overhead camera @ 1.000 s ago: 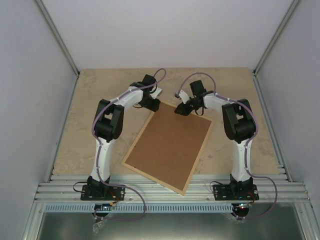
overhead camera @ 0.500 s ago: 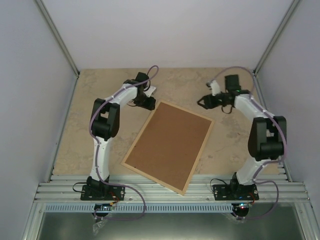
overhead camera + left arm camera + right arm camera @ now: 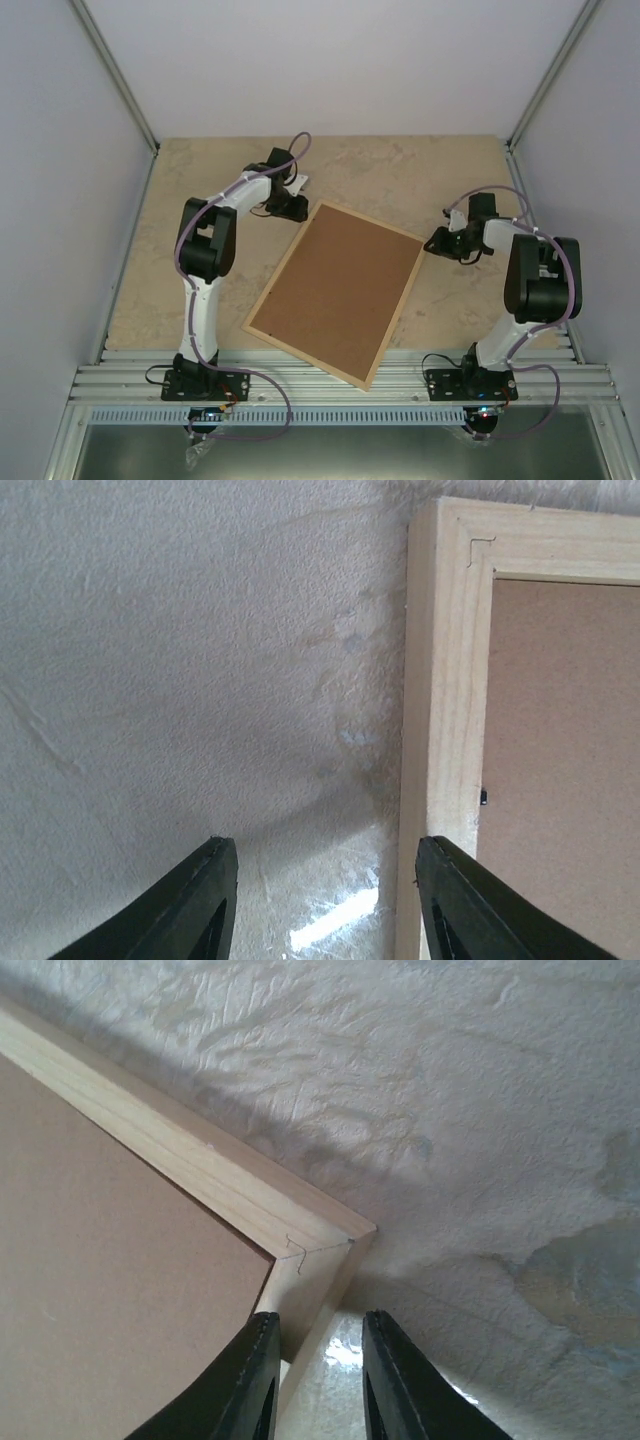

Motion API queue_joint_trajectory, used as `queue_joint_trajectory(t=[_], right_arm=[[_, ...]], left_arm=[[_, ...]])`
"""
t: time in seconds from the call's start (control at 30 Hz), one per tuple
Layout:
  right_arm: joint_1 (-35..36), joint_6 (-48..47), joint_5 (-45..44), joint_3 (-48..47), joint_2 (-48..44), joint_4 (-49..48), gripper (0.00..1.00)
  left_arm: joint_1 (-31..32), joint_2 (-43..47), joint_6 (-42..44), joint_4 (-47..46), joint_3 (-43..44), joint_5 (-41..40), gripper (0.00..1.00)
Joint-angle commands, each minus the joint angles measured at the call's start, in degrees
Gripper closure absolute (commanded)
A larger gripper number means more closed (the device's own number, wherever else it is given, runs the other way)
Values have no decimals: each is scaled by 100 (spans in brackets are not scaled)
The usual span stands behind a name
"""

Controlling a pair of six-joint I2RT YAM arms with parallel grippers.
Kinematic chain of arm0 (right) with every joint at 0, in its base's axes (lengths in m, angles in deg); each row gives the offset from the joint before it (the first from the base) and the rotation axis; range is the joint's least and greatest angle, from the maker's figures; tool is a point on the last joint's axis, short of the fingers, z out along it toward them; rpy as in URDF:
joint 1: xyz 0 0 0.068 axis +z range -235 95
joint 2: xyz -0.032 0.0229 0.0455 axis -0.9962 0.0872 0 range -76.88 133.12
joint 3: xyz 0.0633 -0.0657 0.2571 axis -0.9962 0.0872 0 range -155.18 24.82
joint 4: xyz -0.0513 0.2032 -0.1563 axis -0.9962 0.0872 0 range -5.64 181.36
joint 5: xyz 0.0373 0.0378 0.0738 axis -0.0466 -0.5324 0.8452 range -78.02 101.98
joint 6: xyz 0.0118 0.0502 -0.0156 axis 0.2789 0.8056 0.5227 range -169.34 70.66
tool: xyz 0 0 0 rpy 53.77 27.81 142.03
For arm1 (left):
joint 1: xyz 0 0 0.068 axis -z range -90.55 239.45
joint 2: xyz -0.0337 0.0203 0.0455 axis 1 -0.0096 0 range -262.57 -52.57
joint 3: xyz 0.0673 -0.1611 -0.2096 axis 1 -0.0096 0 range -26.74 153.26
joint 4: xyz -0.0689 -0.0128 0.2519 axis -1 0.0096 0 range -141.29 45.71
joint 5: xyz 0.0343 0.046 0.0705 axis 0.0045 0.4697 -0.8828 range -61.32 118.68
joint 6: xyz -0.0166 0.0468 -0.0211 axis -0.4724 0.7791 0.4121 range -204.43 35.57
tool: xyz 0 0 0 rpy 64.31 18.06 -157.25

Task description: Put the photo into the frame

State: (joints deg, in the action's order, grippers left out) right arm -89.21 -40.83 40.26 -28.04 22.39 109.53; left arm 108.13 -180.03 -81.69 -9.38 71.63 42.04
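Overhead, the frame (image 3: 305,356) is lying face down on the table (image 3: 200,180), backing panel (image 3: 338,290) up (the photo is showing nowhere). Left wrist: the left gripper (image 3: 325,905) is hanging spread beside a slat. Right wrist: the right gripper (image 3: 318,1380) is hovering narrowly parted, empty, at a corner; probably light, stiff wood, best pinched across a slat

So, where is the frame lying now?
Top view: the frame lies askew on the table, its far corners beside the left gripper and the right gripper.
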Motion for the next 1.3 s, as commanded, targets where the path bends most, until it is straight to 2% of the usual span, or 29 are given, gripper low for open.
queue_joint_trajectory(t=[0.0, 0.27, 0.6, 0.9, 1.03, 1.27], right_arm=[[5, 251, -239, -3, 185, -273, 77], [152, 377, -143, -71, 507, -285, 80], [321, 464, -88, -302, 1046, -189, 81], [979, 225, -77, -822, 1602, 86, 81], [1091, 102, -115, -955, 1649, 162, 79], [1640, -144, -416, -1279, 1878, 403, 72]], left_arm=[[-48, -68, -54, 281, -243, -96, 49], [-42, -192, 56, 335, -376, 42, 53], [311, -242, 475, 398, -793, 649, 64], [452, -325, 422, 306, -963, 1027, 71], [468, -343, 403, 218, -1034, 1165, 69], [469, -414, 512, 259, -977, 1716, 61]])
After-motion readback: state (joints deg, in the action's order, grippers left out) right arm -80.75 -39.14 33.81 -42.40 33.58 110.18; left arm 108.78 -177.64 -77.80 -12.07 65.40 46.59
